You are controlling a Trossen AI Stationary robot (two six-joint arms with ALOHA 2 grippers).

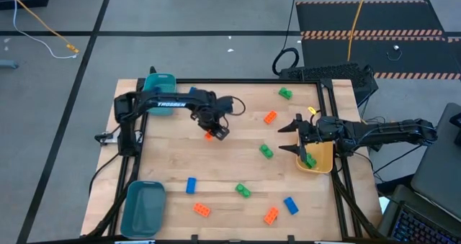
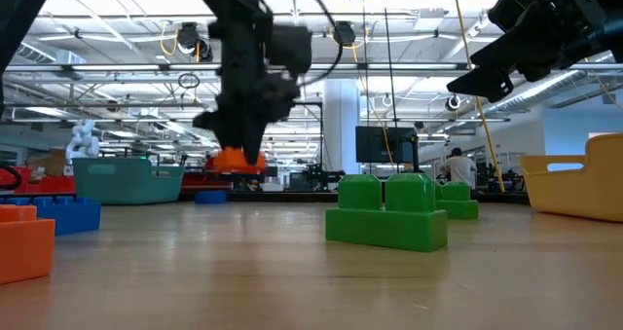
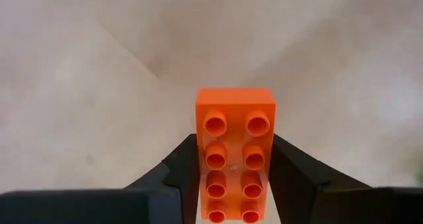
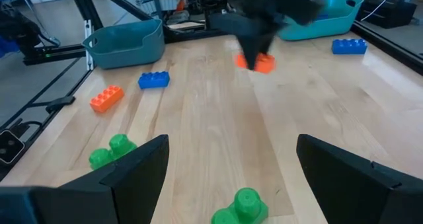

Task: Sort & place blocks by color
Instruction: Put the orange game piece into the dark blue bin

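In the left wrist view, an orange block (image 3: 234, 154) with two rows of studs sits between the fingers of my left gripper (image 3: 234, 184). In the high view, that gripper (image 1: 215, 132) is over the table's middle left, shut on the orange block (image 1: 209, 135). In the low view, the orange block (image 2: 237, 160) hangs clear of the wood. My right gripper (image 1: 287, 137) waits open beside the yellow bin (image 1: 322, 165), with nothing between its fingers. One green block (image 1: 310, 160) lies in that bin. Several more blue, orange and green blocks lie on the table. My left gripper pinches the orange block by its two long sides (image 3: 200, 171), at the end nearer the wrist, between its two fingers (image 3: 178, 168). The fingers point steeply down and lie across the block. The block is lifted clear of the table, studs facing the wrist.
One teal bin (image 1: 160, 93) stands at the far left corner and another (image 1: 142, 206) at the near left. Loose blocks lie around: green (image 1: 286, 93), orange (image 1: 270, 117), green (image 1: 266, 151), blue (image 1: 191, 185), green (image 1: 243, 191), orange (image 1: 202, 209), orange (image 1: 271, 215), blue (image 1: 290, 205).
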